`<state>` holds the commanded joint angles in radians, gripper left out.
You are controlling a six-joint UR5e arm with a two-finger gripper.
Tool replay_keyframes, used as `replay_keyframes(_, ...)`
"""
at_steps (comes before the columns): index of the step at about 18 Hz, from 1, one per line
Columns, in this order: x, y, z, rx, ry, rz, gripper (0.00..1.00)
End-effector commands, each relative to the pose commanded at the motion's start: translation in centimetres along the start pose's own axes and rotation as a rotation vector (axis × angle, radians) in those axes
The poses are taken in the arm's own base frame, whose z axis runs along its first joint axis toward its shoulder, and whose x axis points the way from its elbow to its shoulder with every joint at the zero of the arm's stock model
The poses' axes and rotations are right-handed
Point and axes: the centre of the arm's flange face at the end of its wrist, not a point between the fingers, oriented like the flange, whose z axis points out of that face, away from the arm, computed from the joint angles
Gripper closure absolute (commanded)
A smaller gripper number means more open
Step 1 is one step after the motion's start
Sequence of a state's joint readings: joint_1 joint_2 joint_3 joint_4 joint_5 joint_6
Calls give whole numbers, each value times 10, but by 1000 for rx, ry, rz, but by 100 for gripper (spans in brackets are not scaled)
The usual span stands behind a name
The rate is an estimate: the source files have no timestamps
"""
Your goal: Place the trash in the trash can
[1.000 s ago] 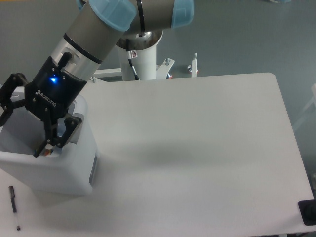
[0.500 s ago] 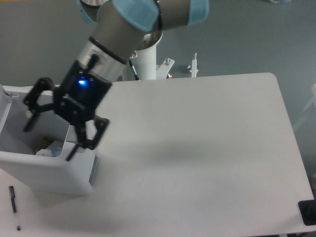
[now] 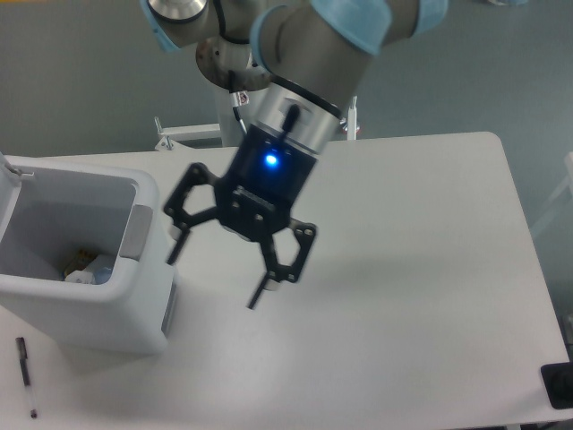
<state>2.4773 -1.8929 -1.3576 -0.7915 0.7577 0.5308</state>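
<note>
On the white counter point(image 3: 403, 269) stands one trash can point(image 3: 85, 309), a boxy white bin with rounded corners at the left side, its mouth open to the camera and a grey panel showing on the inner face of its right wall and another lower on its outer side. At the bottom of the bin, toward its near right part, lies the trash point(image 3: 88, 267): a small heap in which a pale, crumpled bit and something clear with a bluish tint can be made out, though the pieces cannot be told apart or counted with any certainty from this angle. One thin black pen point(image 3: 26, 376) lies on the counter in front of the bin, near the lower left corner, apart from the bin's base.

One arm reaches in from the top, its grey tube and pale blue joint caps ending in a black wrist with a blue light lit. One claw point(image 3: 215, 271) hangs from it above the counter, just to the right of the bin and clear of its wall. Its two fingers are spread wide, the left one point(image 3: 179, 235) pointing down beside the bin's right edge and the right one point(image 3: 279, 266) angled down and to the left. Nothing sits between them and they touch nothing; a soft shadow falls on the counter beneath.
</note>
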Motion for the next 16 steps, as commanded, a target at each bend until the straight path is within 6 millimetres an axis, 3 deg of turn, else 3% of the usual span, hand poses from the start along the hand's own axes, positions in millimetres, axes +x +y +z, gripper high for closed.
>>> replay_keyframes(2,-20,6,-12,-17,-58,-1,0)
replay_keyframes(3,-36,18,-17,-42,-97,-12,0)
replay_keyframes(6,-96,92,-26,-208,-224,-54,0)
replay_keyframes(9,-130,143,-47,-412,-289,15,0)
replay_keyframes(12,-151,167,-38,-560,-303,43,0)
replay_keyframes(16,-156,166,-31,-701,-266,159,0)
